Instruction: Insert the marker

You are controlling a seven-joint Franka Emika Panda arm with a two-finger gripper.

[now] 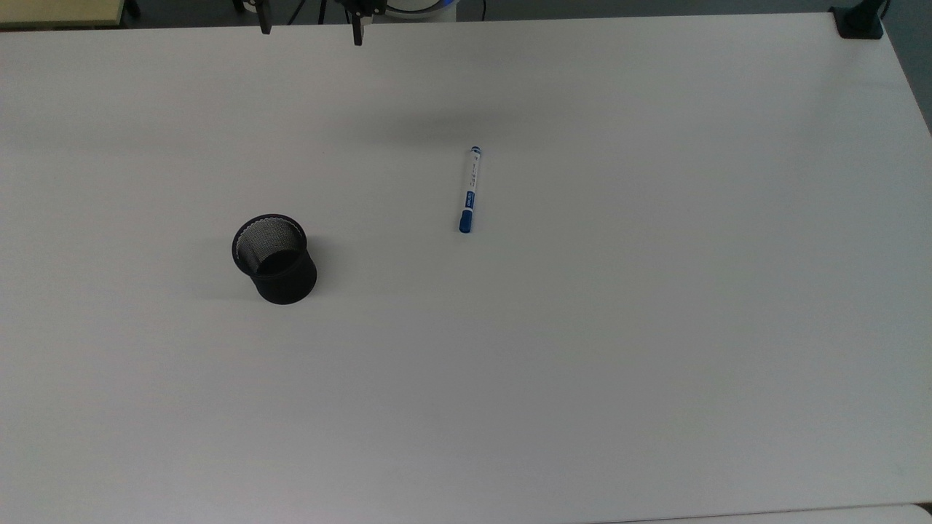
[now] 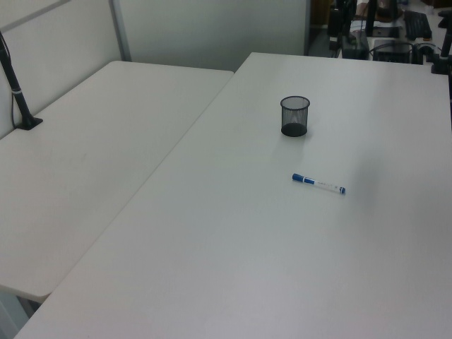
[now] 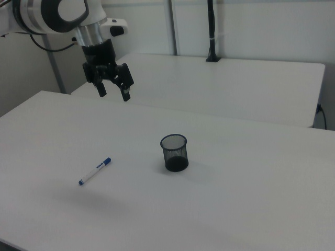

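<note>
In the right view, the marker (image 3: 95,171) is lying flat on the white counter (image 3: 235,209), left of the cup (image 3: 174,152) and well apart. The gripper (image 3: 112,90) is hanging high, wide and empty. Nothing is picked up yet; next it needs to go down over the marker.
</note>
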